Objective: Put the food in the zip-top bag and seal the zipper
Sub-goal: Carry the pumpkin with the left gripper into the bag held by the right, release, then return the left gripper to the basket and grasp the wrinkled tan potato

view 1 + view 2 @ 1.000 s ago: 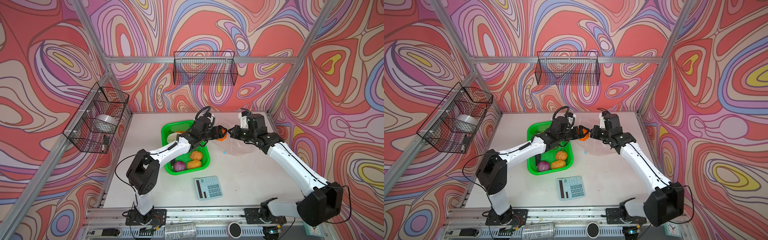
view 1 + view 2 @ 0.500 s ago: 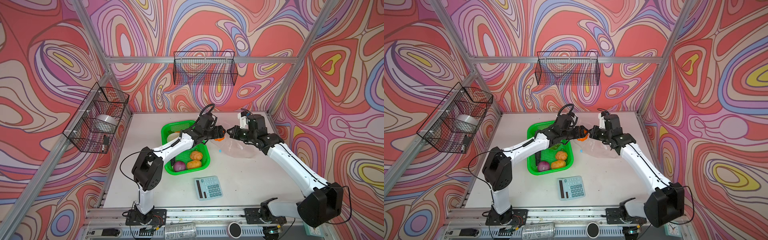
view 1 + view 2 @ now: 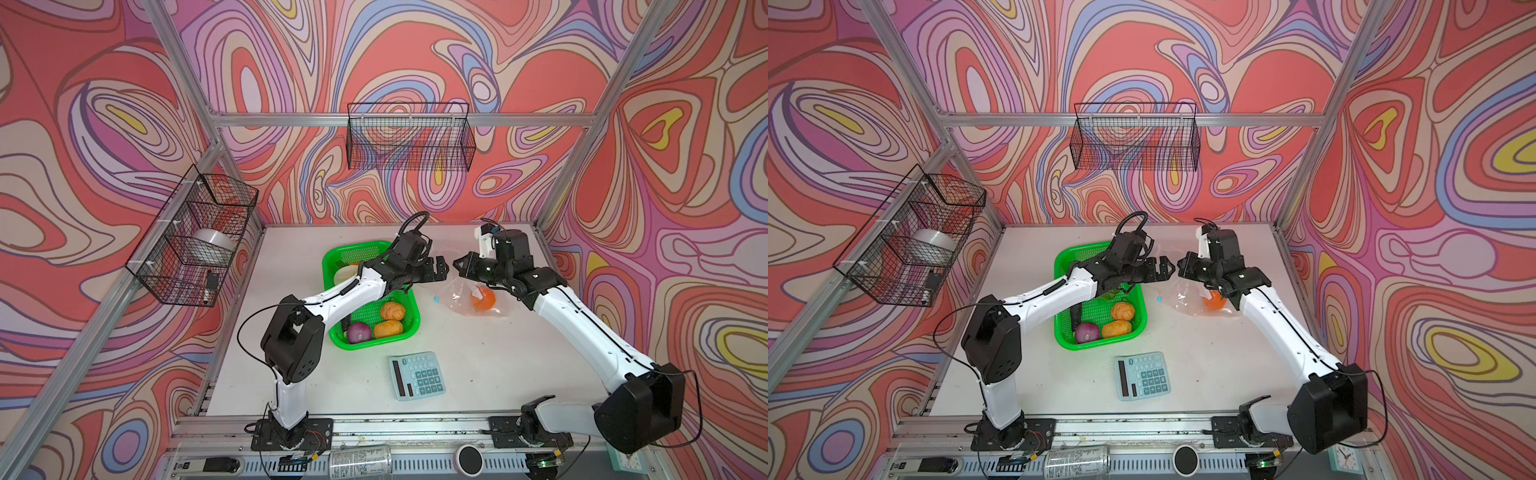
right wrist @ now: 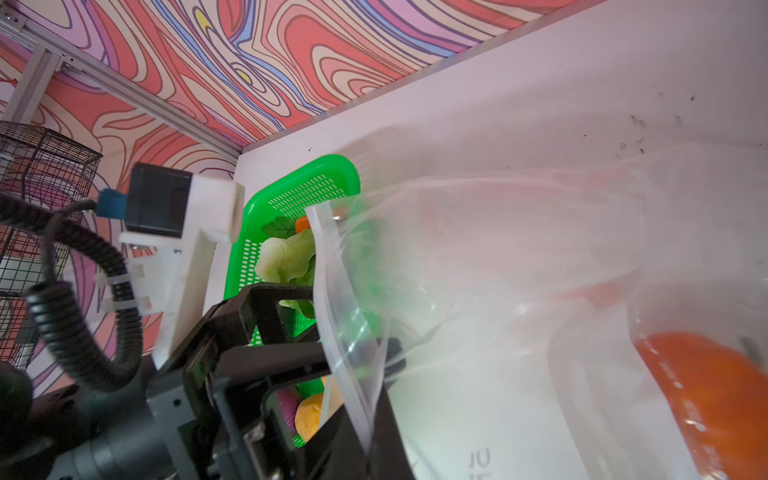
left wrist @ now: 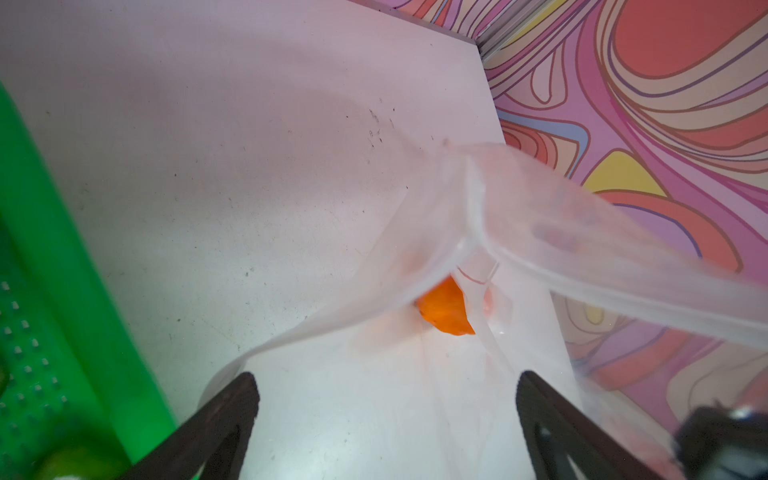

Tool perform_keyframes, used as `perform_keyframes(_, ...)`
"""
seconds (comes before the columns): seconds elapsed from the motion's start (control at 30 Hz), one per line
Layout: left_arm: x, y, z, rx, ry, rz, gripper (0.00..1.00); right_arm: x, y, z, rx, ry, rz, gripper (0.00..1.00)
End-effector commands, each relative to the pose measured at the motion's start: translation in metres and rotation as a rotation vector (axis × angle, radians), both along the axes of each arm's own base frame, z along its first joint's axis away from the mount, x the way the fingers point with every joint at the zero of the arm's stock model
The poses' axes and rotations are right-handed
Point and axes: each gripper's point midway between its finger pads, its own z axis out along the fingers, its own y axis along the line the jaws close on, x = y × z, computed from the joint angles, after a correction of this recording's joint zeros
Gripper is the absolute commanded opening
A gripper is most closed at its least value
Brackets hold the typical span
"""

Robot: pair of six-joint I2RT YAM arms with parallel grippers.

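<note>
Plenty of bare white tabletop (image 3: 478, 365) is being shown in front of the bag, right of the calculator (image 3: 417, 376). The green basket (image 3: 376, 343) is sitting just beside the bag. The zip-top bag (image 3: 459, 297), clear and crinkly, is being lifted by its mouth edge in the clamped right gripper (image 3: 459, 264). The small orange pumpkin (image 3: 483, 298) is lying inside. The long axis is running basket-to-right-wall, with the slider tab (image 3: 436, 298) at the basket end and the mouth being tipped up. The left gripper (image 3: 441, 266) is being held wide apart, empty, at the mouth.
</note>
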Motion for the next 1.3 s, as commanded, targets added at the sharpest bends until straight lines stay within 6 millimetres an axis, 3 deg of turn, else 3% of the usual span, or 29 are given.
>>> perform_keyframes(0.0, -0.011, 0.014, 0.037, -0.001, -0.057, 0.003, 1.0, 0.001, -0.002, -0.008, -0.012, 0.008, -0.008, 0.0)
perform_keyframes(0.17, -0.025, 0.041, 0.064, 0.042, -0.13, 0.022, 1.0, 0.001, -0.003, -0.011, -0.021, 0.013, -0.012, 0.0)
perform_keyframes(0.3, -0.031, 0.083, 0.073, 0.12, -0.172, 0.101, 1.0, 0.001, -0.004, -0.009, -0.028, 0.007, -0.013, 0.0)
perform_keyframes(0.43, -0.035, 0.132, 0.059, 0.167, -0.149, 0.184, 1.0, 0.001, -0.006, -0.005, -0.037, -0.006, -0.013, 0.0)
perform_keyframes(0.53, -0.042, 0.153, 0.038, 0.199, -0.099, 0.195, 1.0, 0.002, -0.006, -0.002, -0.04, -0.016, -0.016, 0.0)
perform_keyframes(0.77, -0.067, 0.158, -0.026, 0.294, 0.077, 0.138, 0.96, 0.005, -0.006, 0.0, -0.044, -0.014, -0.017, 0.0)
perform_keyframes(0.9, -0.075, 0.155, -0.052, 0.33, 0.126, 0.118, 0.96, 0.005, -0.006, -0.001, -0.047, -0.012, -0.02, 0.0)
perform_keyframes(1.27, -0.064, 0.132, -0.104, 0.412, 0.207, 0.065, 0.96, 0.004, -0.007, 0.003, -0.045, -0.016, -0.022, 0.0)
